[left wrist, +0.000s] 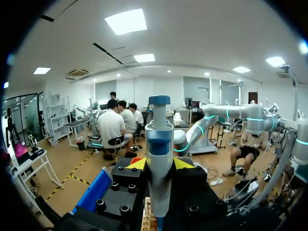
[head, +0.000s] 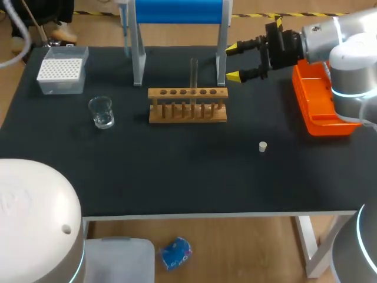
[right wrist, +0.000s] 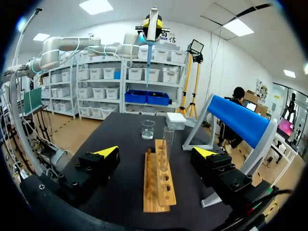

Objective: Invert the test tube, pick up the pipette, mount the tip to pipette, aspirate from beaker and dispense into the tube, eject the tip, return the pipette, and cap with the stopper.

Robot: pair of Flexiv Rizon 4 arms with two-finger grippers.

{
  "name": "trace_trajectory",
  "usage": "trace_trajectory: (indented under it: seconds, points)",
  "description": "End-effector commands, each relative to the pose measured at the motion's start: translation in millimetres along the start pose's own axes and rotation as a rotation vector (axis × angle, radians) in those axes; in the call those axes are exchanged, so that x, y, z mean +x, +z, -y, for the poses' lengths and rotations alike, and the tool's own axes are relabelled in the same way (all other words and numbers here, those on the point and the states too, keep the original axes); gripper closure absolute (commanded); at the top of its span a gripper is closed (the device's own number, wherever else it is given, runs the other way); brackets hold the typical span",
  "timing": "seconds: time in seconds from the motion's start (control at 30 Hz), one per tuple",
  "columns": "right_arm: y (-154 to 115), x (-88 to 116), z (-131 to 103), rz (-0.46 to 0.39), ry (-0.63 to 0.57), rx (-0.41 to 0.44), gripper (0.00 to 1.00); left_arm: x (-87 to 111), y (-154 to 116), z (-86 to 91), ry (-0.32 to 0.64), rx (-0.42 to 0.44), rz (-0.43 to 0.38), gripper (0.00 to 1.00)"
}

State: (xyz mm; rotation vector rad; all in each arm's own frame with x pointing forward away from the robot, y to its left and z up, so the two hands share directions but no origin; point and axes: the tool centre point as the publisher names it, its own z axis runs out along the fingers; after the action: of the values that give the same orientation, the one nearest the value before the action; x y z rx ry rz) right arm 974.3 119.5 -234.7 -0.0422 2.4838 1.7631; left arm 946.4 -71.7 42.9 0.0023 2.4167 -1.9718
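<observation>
A clear test tube (head: 193, 79) stands upright in the wooden rack (head: 187, 105). My right gripper (head: 232, 62) hangs open just right of the tube at its top, nothing between its fingers. In the right wrist view the tube (right wrist: 167, 149) and rack (right wrist: 158, 185) lie ahead of the right gripper (right wrist: 156, 152). My left gripper (left wrist: 159, 164) is shut on the white and blue pipette (left wrist: 159, 144). From the right wrist view that pipette (right wrist: 153, 21) hangs high above the table, point down. The glass beaker (head: 101, 112) sits left of the rack. A small white stopper (head: 263, 147) lies at the right front.
A tip box (head: 60, 71) stands at the back left corner. The blue-topped pipette stand (head: 177, 12) rises behind the rack. An orange tray (head: 318, 103) sits at the right edge under my right arm. My left arm's white base (head: 35, 218) fills the front left.
</observation>
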Motion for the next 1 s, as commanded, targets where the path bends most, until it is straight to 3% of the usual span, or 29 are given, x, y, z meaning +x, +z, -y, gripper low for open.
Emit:
trace_trajectory:
  seconds: [0.03,0.6,0.83,1.0]
  points:
    - [0,0,0,0.001,-0.001,0.001,0.0,-12.2,24,2.9,0.0,-0.002,-0.04,1.0]
    - [0,0,0,0.001,-0.001,0.001,0.0,-12.2,24,2.9,0.0,-0.002,-0.04,1.0]
    - [0,0,0,0.001,-0.001,0.001,0.0,-31.0,66,42.2,0.124,0.006,-0.138,1.0]
    - [0,0,0,0.001,-0.001,0.001,0.0,-44.9,94,52.4,0.154,-0.007,-0.201,1.0]
